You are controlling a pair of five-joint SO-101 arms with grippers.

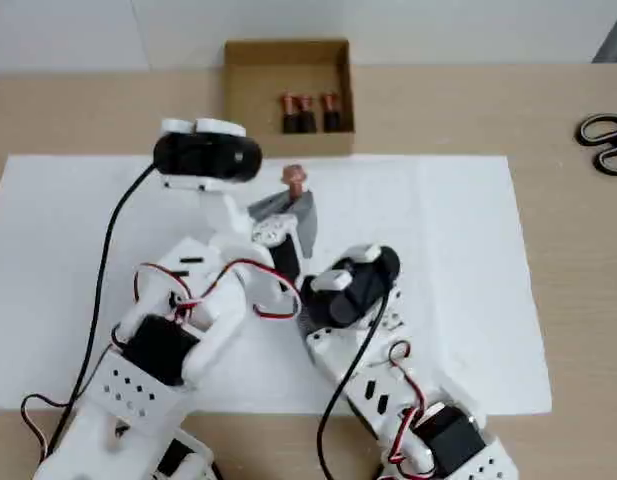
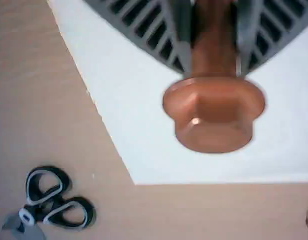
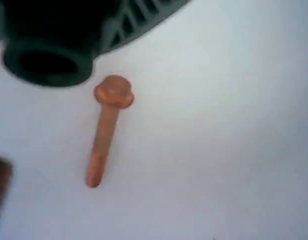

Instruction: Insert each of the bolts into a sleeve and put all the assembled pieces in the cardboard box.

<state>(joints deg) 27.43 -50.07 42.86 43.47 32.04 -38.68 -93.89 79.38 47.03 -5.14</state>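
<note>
Bolt was up just short of the cardboard box, three assembled pieces already inside. Left gripper pinched that copper shank, head out. Right gripper clamped the black sleeve; a spare bolt lay loose. Best, I'd say: line tip to bore squarely, then push slowly.

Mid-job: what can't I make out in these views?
High view: where the loose bolt lies; arms cover it.
Left wrist view: shank end of the held bolt in the left tool, cut by the edge.
Right wrist view: most of the sleeve, cut by the edge; whether it's gripped.
</note>
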